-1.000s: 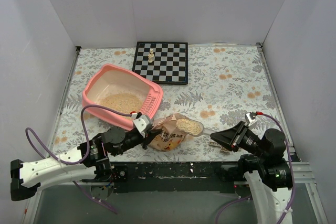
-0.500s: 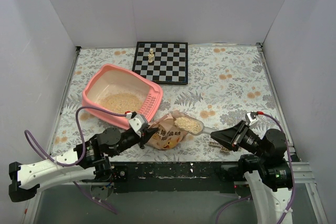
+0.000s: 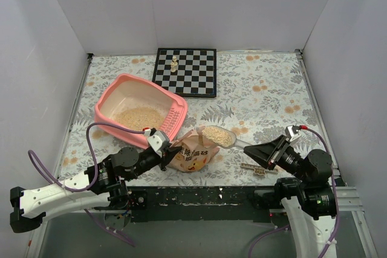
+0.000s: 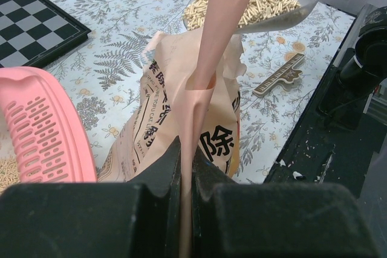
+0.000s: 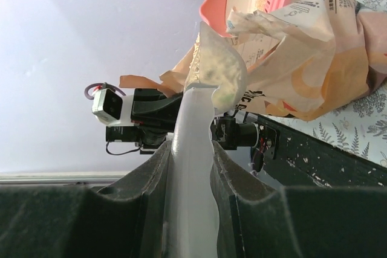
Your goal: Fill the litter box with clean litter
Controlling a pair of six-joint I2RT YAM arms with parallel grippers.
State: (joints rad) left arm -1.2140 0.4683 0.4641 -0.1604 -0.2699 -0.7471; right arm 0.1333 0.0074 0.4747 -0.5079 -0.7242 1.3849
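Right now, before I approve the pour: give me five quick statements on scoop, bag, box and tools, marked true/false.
1. The scoop is loaded with litter. True.
2. The left tool is open, clear of the bag. False: it is shut on the bag's edge.
3. The box is empty. False: a layer of litter already lies in it.
4. The right tool grips the scoop's handle. True.
5. The scoop is over the box. False: it is by the bag's top, short of the box.
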